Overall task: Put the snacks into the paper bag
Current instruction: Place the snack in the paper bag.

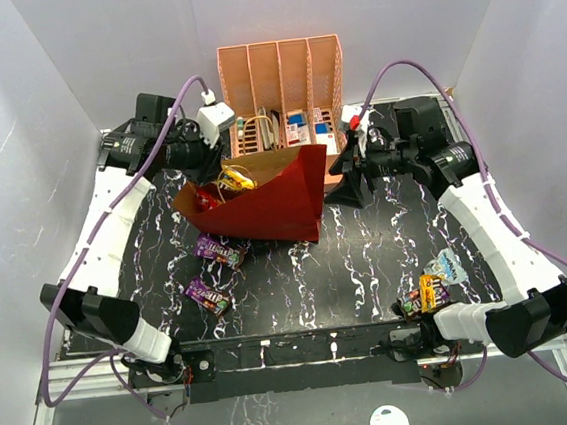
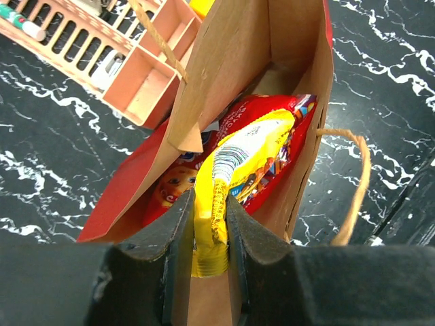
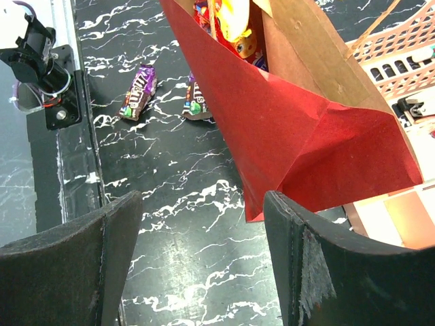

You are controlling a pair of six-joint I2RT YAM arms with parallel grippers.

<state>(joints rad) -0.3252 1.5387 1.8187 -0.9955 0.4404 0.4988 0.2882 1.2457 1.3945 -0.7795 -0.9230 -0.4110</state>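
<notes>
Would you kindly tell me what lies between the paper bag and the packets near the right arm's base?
Nothing but bare table: the top view shows only its marbled surface between the bag and the packets.

Two arms on show: left arm (image 1: pixel 104 230) and right arm (image 1: pixel 492 217), white smooth shells between chunky black joints. Lilac cables (image 1: pixel 405 62) loop along both. Fingers (image 3: pixel 319 272) matte black, wedge-shaped, edges scuffed.

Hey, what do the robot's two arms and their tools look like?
The left arm and right arm have white links, black joints and a lilac cable each. The left tool and right tool are black with two broad matte fingers.
</notes>
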